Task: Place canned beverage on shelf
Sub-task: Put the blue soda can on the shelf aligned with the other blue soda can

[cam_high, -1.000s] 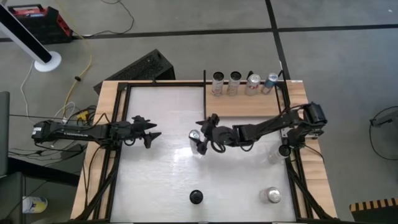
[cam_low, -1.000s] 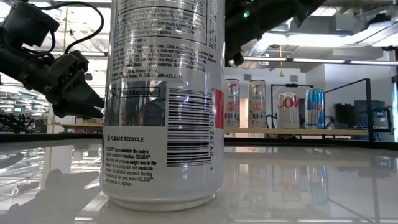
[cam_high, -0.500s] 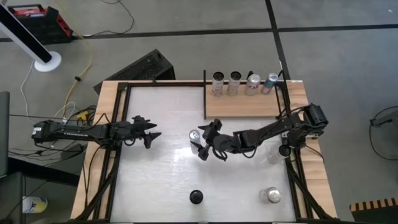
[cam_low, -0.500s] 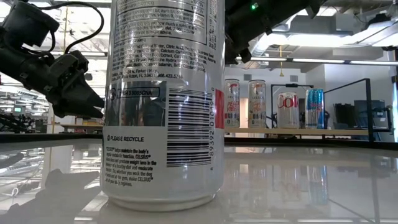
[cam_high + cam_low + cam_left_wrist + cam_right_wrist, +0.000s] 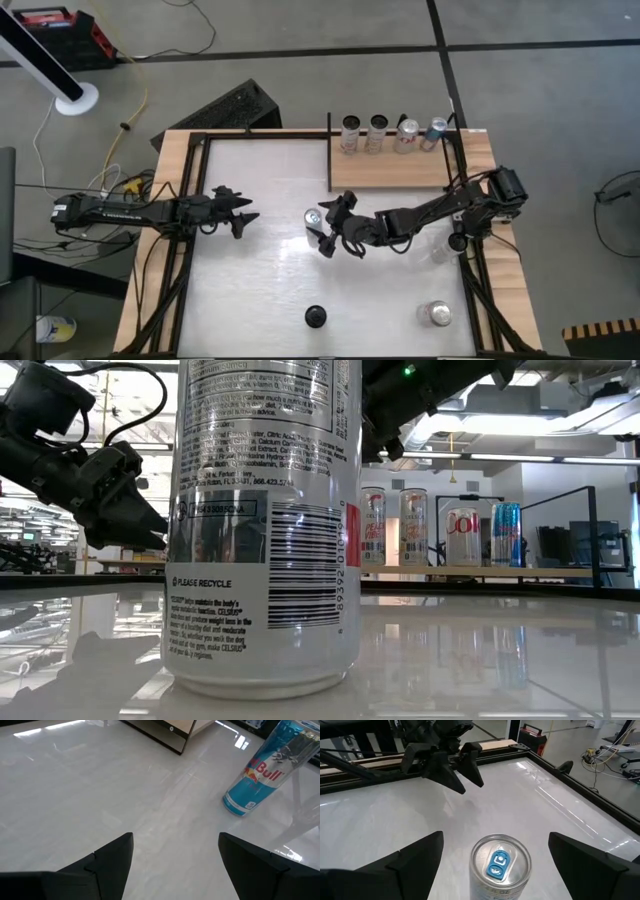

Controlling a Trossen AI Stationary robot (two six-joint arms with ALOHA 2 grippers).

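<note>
A blue canned beverage (image 5: 313,218) stands upright on its base on the white tabletop, mid-table; its silver top with a blue tab (image 5: 501,865) shows in the right wrist view. My right gripper (image 5: 323,231) is open, one finger on either side of the can's top and clear of it (image 5: 496,835). My left gripper (image 5: 247,216) waits open at the table's left, pointing toward the can (image 5: 264,770), with nothing between its fingers (image 5: 176,836). The shelf (image 5: 395,170), a light-wood panel, lies at the table's far right.
Several cans (image 5: 392,134) stand in a row along the shelf's far edge (image 5: 440,528). A dark-topped can (image 5: 316,317) stands at the near edge, filling the low view (image 5: 265,530). A silver-topped can (image 5: 437,314) stands near right. Black frame rods (image 5: 196,240) edge the tabletop.
My right gripper has swung a little toward the table's near edge beside the blue can, and has stayed open. The can has not moved.
</note>
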